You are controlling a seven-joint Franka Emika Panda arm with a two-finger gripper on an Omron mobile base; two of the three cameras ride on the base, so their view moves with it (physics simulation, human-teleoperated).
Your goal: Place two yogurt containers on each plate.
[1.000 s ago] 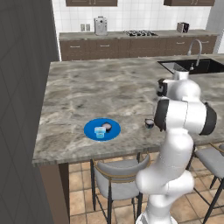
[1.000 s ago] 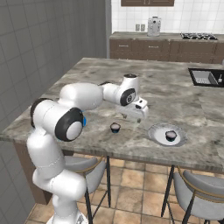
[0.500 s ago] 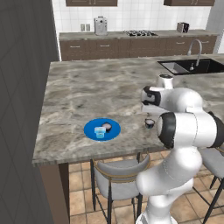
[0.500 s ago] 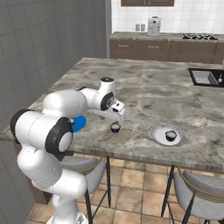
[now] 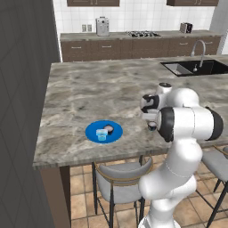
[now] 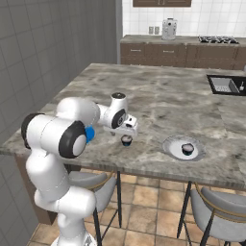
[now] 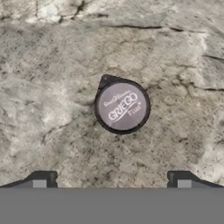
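The yogurt container (image 7: 122,106) standing on the table (image 7: 52,87) carries "GRIEGO" across its pale lid; the smaller lettering above and below is too blurred to read.

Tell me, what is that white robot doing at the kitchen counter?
It is sorting yogurt cups onto plates. The blue plate already holds two cups, a light blue one and a dark one. The grey plate holds one dark cup. The robot's claw hangs open right above the last dark cup, which stands on the bare counter and has not been grabbed yet.
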